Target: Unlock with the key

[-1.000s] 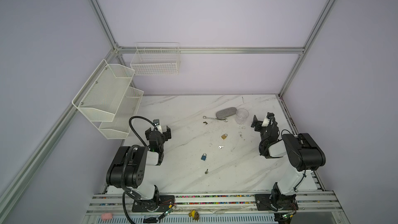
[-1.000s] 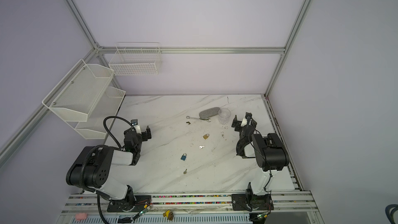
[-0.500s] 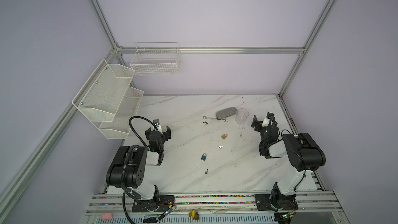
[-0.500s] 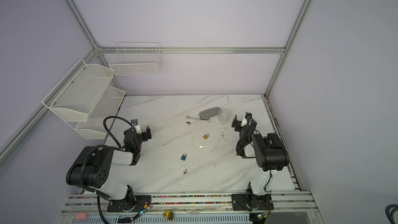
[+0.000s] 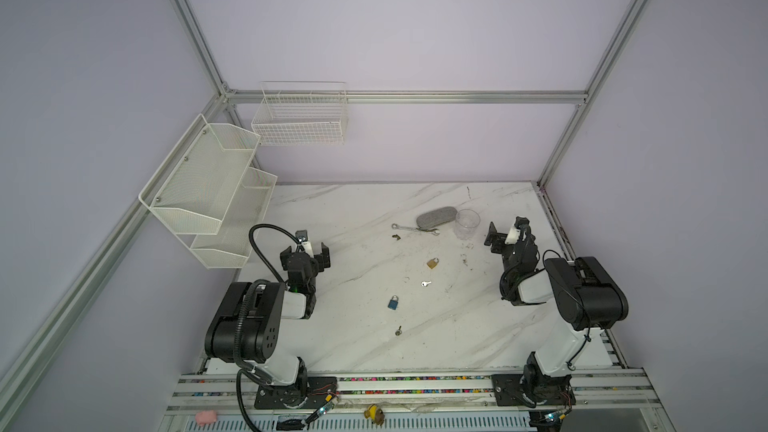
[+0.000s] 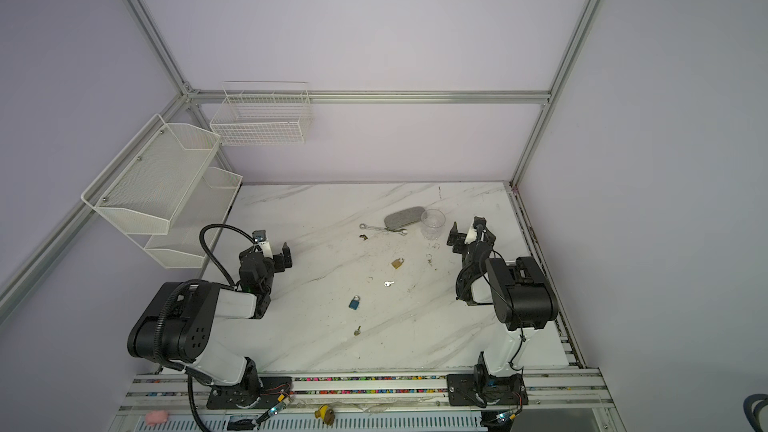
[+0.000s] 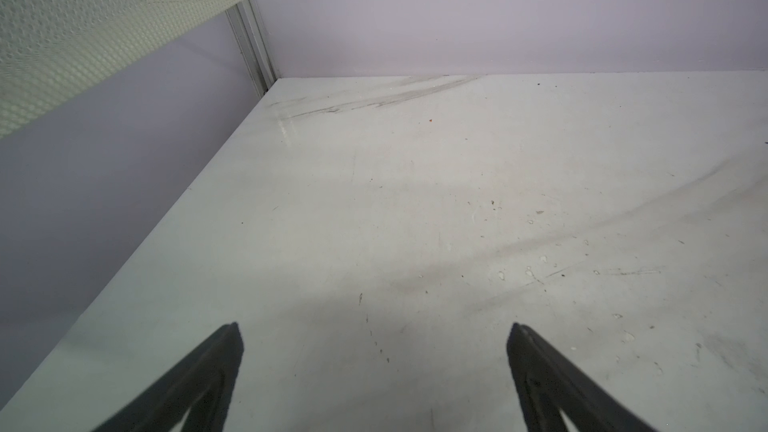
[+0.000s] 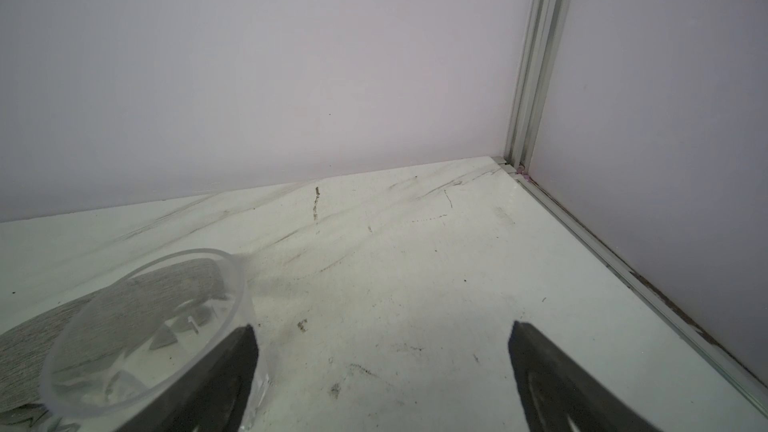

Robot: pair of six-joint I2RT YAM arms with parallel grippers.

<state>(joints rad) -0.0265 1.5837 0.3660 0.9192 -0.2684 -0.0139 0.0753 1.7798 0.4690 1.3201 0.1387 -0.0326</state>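
In both top views a blue padlock [image 5: 394, 303] [image 6: 354, 303] and a brass padlock [image 5: 432, 263] [image 6: 397, 263] lie mid-table. A silver key [image 5: 425, 283] [image 6: 389, 283] lies between them, and a small dark key [image 5: 398, 330] [image 6: 357, 330] lies nearer the front edge. My left gripper [image 5: 305, 257] [image 7: 376, 351] is open over bare marble at the left, far from the locks. My right gripper [image 5: 508, 234] [image 8: 380, 351] is open at the back right, empty, beside a clear cup [image 8: 145, 317]. Neither wrist view shows a lock or a key.
A wrench [image 5: 415, 229], a grey case [image 5: 434, 217] and the clear cup [image 5: 467, 223] sit at the back. A small bronze piece [image 5: 397, 236] lies near the wrench. A white mesh rack [image 5: 208, 189] and a wire basket [image 5: 301, 118] hang on the left and back walls.
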